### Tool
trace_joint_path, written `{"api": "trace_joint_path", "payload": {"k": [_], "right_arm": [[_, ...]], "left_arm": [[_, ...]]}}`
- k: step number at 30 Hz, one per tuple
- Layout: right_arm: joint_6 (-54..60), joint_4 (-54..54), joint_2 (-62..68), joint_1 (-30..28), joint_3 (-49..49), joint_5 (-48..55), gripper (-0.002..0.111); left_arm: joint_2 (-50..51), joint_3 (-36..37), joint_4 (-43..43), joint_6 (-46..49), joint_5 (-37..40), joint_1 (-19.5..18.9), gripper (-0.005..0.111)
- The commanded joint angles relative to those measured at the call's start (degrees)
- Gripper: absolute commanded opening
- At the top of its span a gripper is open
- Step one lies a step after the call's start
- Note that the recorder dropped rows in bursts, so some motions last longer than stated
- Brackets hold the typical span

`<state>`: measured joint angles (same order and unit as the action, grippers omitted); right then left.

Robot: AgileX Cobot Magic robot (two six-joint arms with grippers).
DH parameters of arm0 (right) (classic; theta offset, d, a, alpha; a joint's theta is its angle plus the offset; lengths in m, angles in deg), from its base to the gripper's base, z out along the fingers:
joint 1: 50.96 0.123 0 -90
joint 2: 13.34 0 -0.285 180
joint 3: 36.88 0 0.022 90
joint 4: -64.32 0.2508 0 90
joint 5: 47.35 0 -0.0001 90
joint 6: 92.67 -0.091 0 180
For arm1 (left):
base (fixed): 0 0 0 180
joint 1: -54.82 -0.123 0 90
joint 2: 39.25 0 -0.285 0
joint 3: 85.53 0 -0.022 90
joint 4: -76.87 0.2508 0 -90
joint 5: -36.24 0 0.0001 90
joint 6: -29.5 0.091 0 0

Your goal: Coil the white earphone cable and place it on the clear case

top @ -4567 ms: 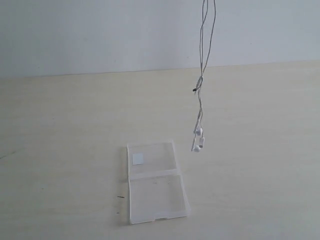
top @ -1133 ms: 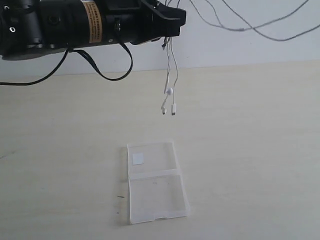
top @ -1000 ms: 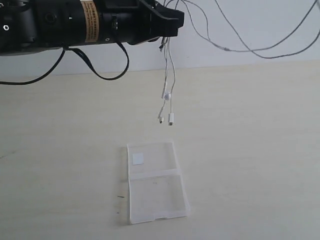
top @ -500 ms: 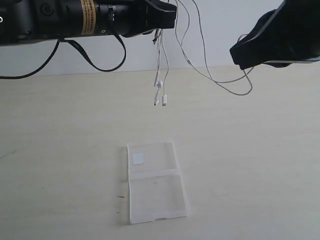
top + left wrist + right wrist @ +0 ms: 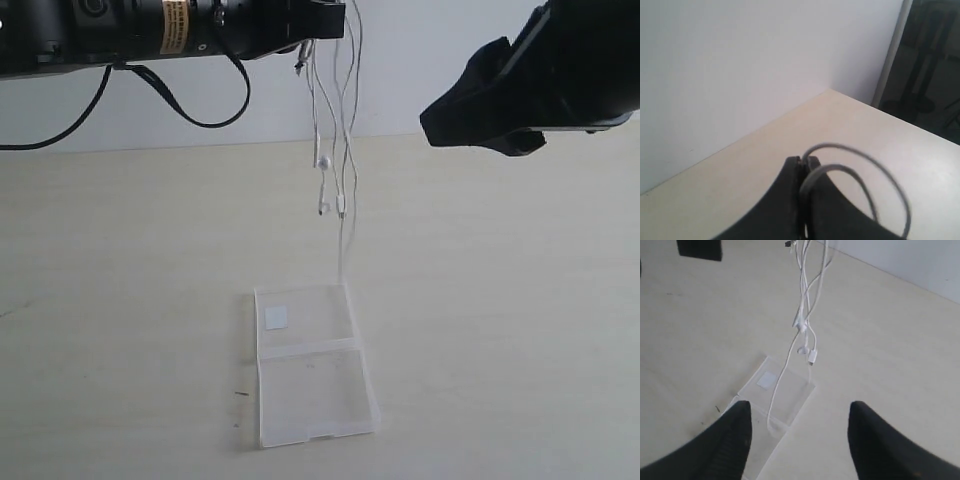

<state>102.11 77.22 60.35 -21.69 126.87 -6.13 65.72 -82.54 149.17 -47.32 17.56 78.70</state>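
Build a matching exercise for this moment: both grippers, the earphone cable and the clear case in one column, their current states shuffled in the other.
Things
1. left gripper
2. right gripper
3. white earphone cable
4. clear case

States
A. lies opened flat on the table
B. open, holding nothing
C. shut, pinching something thin
D. dangles in loops from above

Pairs: 1-C, 2-B, 3-D, 4-A
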Motion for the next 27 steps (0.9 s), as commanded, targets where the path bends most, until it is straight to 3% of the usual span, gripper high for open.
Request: {"api": "trace_joint_path", "payload": {"k": [1, 14, 27], "right_arm": [[0.0, 0.1, -1.8, -0.1, 0.0, 0.1, 0.058], [-4.4, -0.9, -1.9, 0.1, 0.0, 2.0, 0.058], [-4.3, -0.9, -0.8, 0.1, -2.5, -0.3, 0.058]], "left_arm": [[-0.6, -0.4, -0.5, -0.4, 1.5, 0.1, 0.0], [-0.9, -0.4, -0.5, -9.3, 6.5, -0.4, 0.0], [-1.4, -0.4, -0.9, -25.8, -7.5, -8.4, 0.0]]}}
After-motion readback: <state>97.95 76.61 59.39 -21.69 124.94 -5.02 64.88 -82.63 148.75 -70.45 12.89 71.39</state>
